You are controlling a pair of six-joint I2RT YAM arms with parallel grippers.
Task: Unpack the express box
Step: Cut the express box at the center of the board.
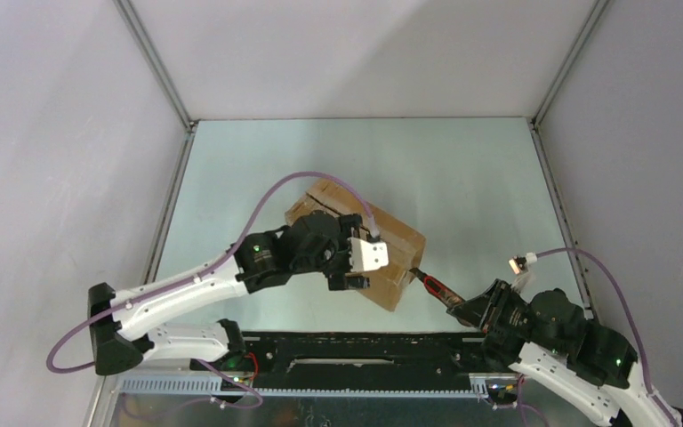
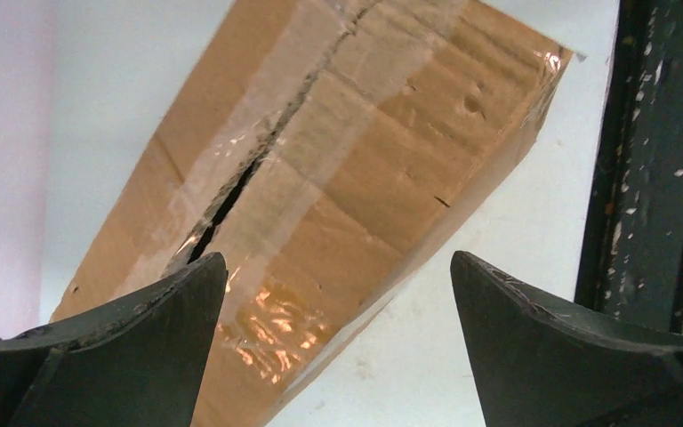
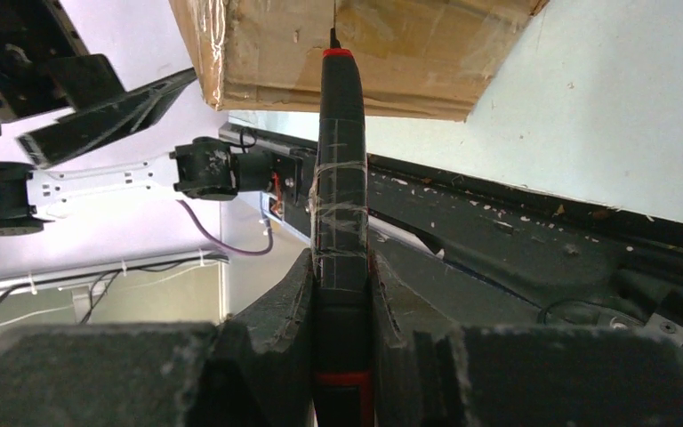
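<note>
**Step in hand:** slitting the tape; box not yet opened, nothing taken out.

**Box** (image 1: 400, 242): lay on the counter (image 1: 462, 196), directly under the left end effector (image 1: 356, 267) and just ahead of the right end effector (image 1: 467, 307). Clear tape (image 2: 320, 80) ran along the top seam (image 2: 231, 196), which showed as a dark gap partway along.

**Left end effector:** jaws spread wide, holding nothing. It hovered over the box top, and contact could not be told.

**Right end effector:** clamped tight on a black cutter (image 3: 342, 160) with a red collar. The handle ran straight out from the fingers (image 3: 293, 302), and the blade tip met the box end face nearest that end effector, at a thin vertical line.

**Next move, as judged:** draw the blade along that end line to part the tape. The left end effector would likely need to press down on the box so it did not slide away from the cutter
</note>
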